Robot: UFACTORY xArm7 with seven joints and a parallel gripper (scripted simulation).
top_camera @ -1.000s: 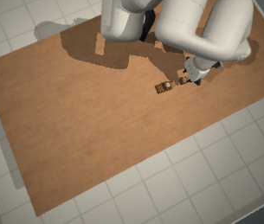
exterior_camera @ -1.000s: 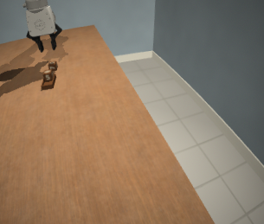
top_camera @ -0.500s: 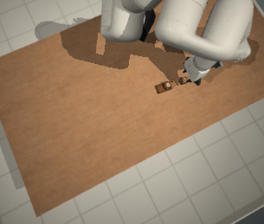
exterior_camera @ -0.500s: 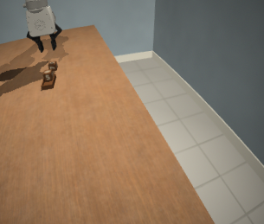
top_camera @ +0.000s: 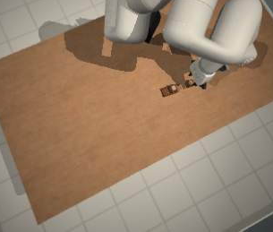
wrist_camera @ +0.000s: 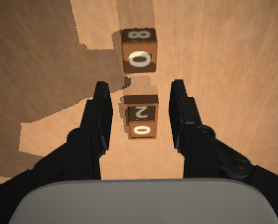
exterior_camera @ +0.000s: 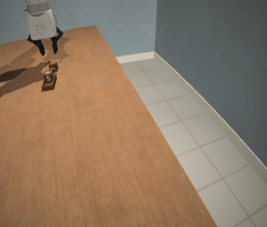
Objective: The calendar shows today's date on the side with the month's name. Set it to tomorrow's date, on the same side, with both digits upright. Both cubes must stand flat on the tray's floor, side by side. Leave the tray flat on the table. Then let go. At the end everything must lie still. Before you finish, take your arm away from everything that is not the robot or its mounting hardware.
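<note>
A small wooden tray lies flat on the table. One digit cube stands in it, and the wrist view shows a 2 and a 0 on it. A second cube lies on the bare table just beyond the tray, showing an 8 and a 0. My gripper hangs above this loose cube. Its fingers are half open, one on each side of the cube in the wrist view, with a gap on both sides. They touch nothing.
The arm's thick white links hang over the back of the table and cast broad shadows there. The table's right edge runs well away from the tray, with tiled floor beyond it.
</note>
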